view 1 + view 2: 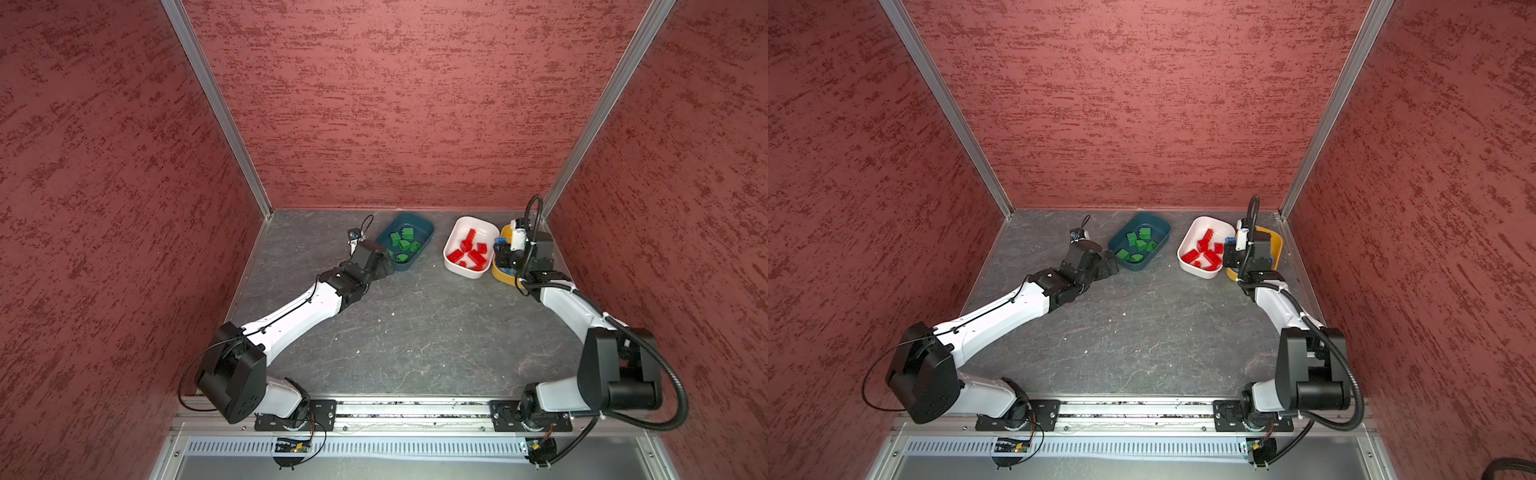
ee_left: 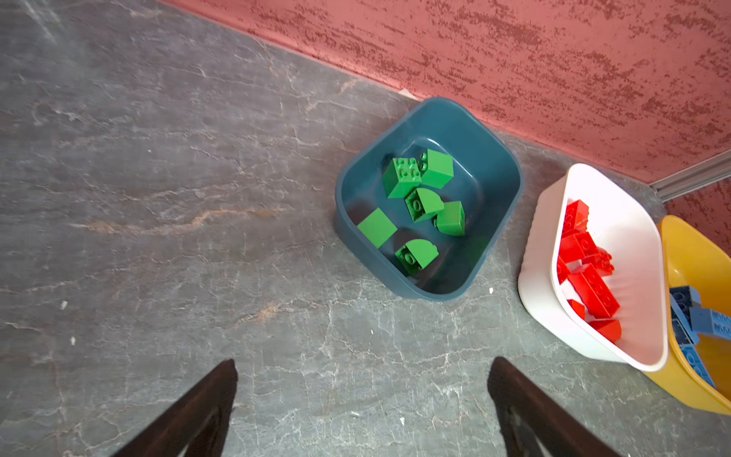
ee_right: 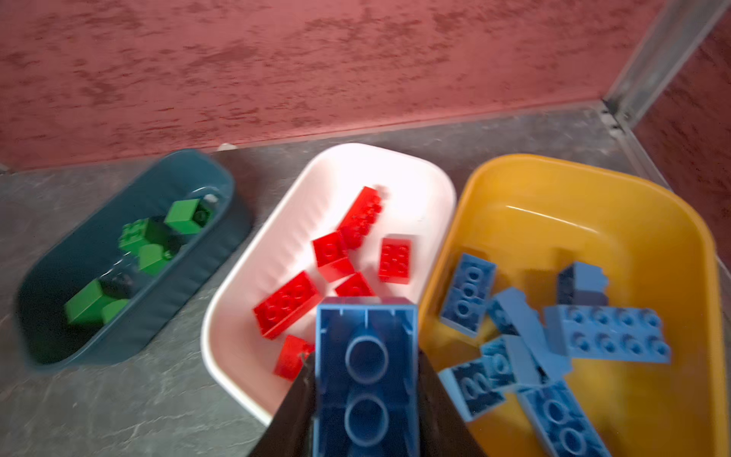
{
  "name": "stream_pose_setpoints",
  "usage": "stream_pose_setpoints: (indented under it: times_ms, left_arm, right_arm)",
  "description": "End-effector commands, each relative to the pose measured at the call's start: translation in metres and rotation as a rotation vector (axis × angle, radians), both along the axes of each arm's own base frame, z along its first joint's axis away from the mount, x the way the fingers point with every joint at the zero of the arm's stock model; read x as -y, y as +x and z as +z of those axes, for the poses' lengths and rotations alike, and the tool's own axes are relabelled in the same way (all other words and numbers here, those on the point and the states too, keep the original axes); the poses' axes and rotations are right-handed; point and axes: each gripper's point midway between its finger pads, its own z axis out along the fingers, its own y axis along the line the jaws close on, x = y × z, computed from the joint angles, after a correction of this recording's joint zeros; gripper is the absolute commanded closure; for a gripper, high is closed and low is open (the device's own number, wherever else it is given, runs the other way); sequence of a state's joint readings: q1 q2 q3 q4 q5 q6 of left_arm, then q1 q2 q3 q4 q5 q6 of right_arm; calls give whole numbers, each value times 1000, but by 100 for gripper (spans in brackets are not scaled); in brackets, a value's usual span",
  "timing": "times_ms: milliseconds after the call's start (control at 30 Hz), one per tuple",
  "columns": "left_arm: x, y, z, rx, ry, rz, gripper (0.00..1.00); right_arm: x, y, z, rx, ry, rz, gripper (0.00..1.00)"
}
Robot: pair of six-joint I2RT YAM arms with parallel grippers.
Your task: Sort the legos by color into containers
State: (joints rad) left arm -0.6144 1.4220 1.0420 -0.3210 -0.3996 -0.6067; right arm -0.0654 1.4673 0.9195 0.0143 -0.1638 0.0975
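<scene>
Grey, stone-patterned tabletop (image 1: 415, 332), red textured walls (image 1: 374, 104) on three sides, and no loose bricks on it. On the left, the left gripper (image 2: 364, 411) hovers well above the table just short of the dark teal tub (image 1: 424, 227), jaws spread wide and holding nothing. That tub holds the green legos (image 1: 405, 243), six that I can count. Next comes the white tub (image 1: 478, 219) with the red legos (image 1: 469, 253) piled inside. On the right, the right gripper (image 3: 367, 368) is clamped on a blue lego (image 3: 366, 419), underside up to the wrist camera, hanging near where the white tub meets the mustard yellow tub (image 3: 553, 174). More blue legos (image 3: 605, 334) lie in the yellow one.
</scene>
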Motion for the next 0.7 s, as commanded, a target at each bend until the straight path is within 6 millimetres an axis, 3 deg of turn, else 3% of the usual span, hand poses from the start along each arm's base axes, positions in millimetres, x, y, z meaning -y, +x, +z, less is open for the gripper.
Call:
stream_pose_setpoints:
  times_ms: [0,67,200,333,400,500,667]
  left_arm:
    - [-15,6,11,32,31,44,1]
    - [-25,5,10,27,23,73,1]
    - [-42,2,7,22,-9,118,1]
    - [-57,-3,6,23,-14,154,1]
    - [-67,-7,6,22,-3,175,0]
    - [-90,-14,8,27,33,226,1]
    - [-137,-26,14,62,90,322,1]
  right_arm:
    - [39,11,-17,-91,41,-87,74]
    - [62,23,-28,-133,28,-130,72]
    - [78,54,-45,-223,-2,-121,64]
    - [94,80,-60,-291,-39,-165,42]
    - [96,85,-54,-281,-43,-168,32]
    - [94,83,-29,-226,-42,-167,27]
    - [89,56,7,-126,-33,-189,14]
